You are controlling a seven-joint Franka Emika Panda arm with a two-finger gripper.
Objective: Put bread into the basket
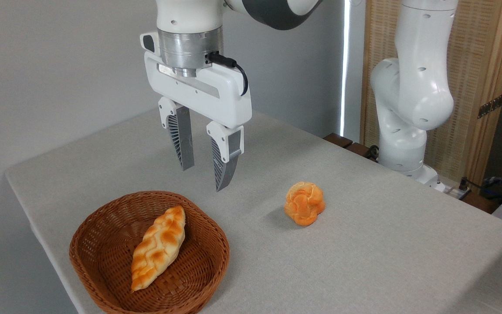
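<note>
Filling most of the frame, a table draped in pale grey, finely woven cloth runs from the lower right up toward the centre, against a plain grey wall. A glossy white robot arm with rounded joints rises at the upper right, in front of a wooden-framed panel, and arches across the top of the frame. Its white gripper hangs from the upper centre, pointing down, above the cloth just beyond the basket's far rim; the two grey ribbed fingers stand moderately apart with nothing between them.

An oval brown wicker basket with low woven sides sits at the lower left, its bottom edge cut off by the frame. Inside lies a long braided loaf, pale gold with browner ridges and pointed ends, its long axis running from lower left to upper right.

Right of centre, the bread rests on the cloth, well apart from the basket. It is a small, roundish orange bun with a lumpy, knotted surface; it has no clear long axis, though it seems slightly taller than wide.
</note>
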